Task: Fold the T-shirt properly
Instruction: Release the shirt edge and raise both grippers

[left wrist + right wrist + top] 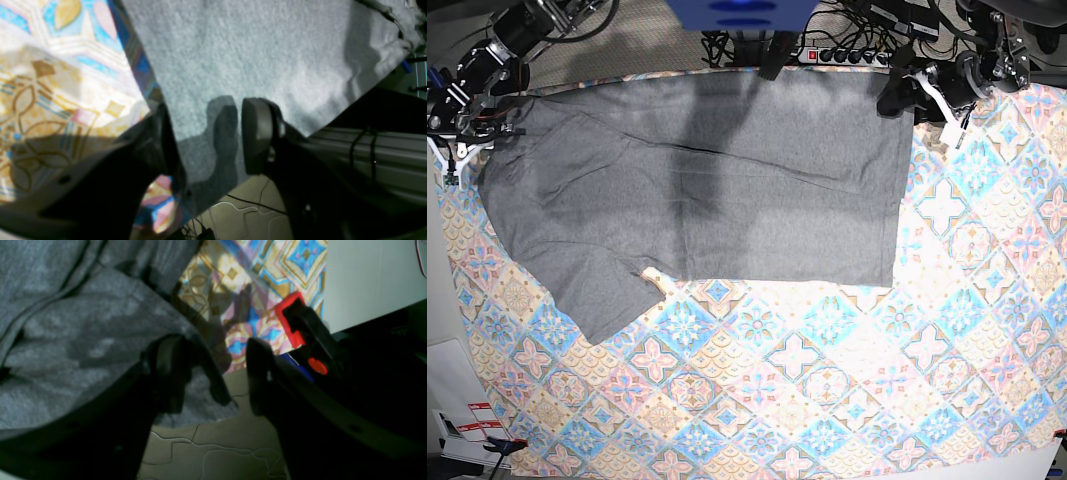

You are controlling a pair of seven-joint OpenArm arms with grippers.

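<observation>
While one T-shirt (pixel 717 190) lies spread across the upper left of the cloth (pixel 847 380), two grippers sit at its top corners: left gripper (pixel 203 136) and right gripper (pixel 213 373), each parted over a shirt edge, neither clamped.

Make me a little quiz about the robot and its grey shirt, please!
1. True or false: the T-shirt has a big picture printed on it.
2. What lies under the T-shirt? A. a patterned cloth. B. bare wood. C. a red towel.
3. Fill the gap: the left pincer, with the shirt's corner between its jaws, is ____ (open or shut).
Key: 1 false; 2 A; 3 open.
</observation>
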